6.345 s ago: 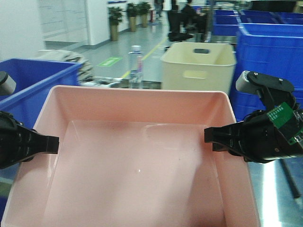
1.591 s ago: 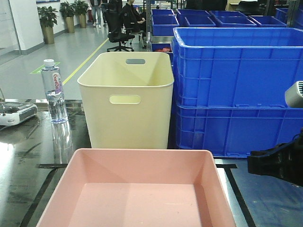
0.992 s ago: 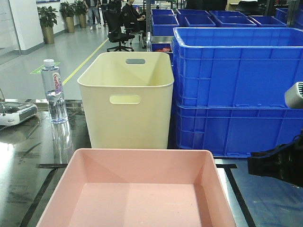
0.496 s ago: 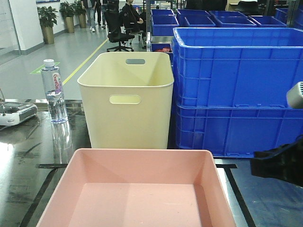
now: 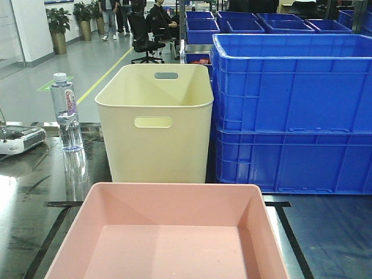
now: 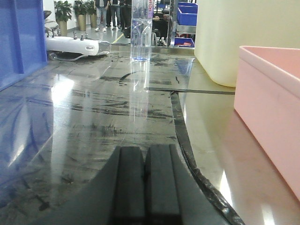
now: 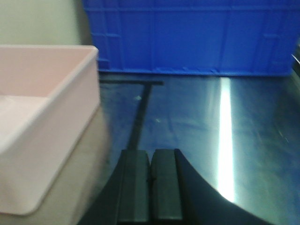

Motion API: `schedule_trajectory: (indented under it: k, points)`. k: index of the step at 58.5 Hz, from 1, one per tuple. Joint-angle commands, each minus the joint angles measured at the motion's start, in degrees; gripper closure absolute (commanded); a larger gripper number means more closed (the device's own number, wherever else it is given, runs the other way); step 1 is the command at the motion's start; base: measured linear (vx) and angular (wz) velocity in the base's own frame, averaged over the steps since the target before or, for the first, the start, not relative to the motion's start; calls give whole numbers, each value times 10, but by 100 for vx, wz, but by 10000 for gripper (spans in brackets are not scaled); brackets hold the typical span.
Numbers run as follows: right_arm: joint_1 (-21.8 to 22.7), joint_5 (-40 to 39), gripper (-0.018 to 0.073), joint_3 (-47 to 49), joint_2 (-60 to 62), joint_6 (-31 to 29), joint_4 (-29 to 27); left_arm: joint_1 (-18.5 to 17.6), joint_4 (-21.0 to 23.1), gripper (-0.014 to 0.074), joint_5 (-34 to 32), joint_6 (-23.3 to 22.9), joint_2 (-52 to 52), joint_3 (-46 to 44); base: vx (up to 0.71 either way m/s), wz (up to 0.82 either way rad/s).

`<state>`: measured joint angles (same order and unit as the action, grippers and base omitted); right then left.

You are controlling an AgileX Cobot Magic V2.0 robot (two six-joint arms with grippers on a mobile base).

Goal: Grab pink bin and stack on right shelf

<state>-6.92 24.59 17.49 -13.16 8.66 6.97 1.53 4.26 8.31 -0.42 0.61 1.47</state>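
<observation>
Pink bin (image 5: pixel 168 232) sits on the dark bench (image 5: pixel 35 197), just in front of the cream bin (image 5: pixel 156 125). My left claw (image 6: pixel 145 161) and right claw (image 7: pixel 150 166) are clenched empty, flanking the pink bin, apart from it.

- Left gripper (image 6: pixel 144 180): fingers pressed together, nothing held between them, seen low and level.
- Right gripper (image 7: pixel 151 185): fingers likewise closed, nothing gripped, pointed forward.
</observation>
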Motion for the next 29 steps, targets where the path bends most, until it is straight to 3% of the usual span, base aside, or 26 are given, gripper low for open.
schedule_trajectory:
  k: [1,14,17,29]
  points:
    - [22,-82,571,-50,52,-10,9,0,1,604,-43,-1,3,9,0,0]
    - [65,-190,571,-198,146,-14,4,0,1,604,-43,-1,3,9,0,0]
    - [72,-159,571,-192,143,-24,7,0,1,604,-42,-1,4,9,0,0]
    - [77,-168,571,-193,146,-38,3,0,1,604,-42,-1,4,9,0,0]
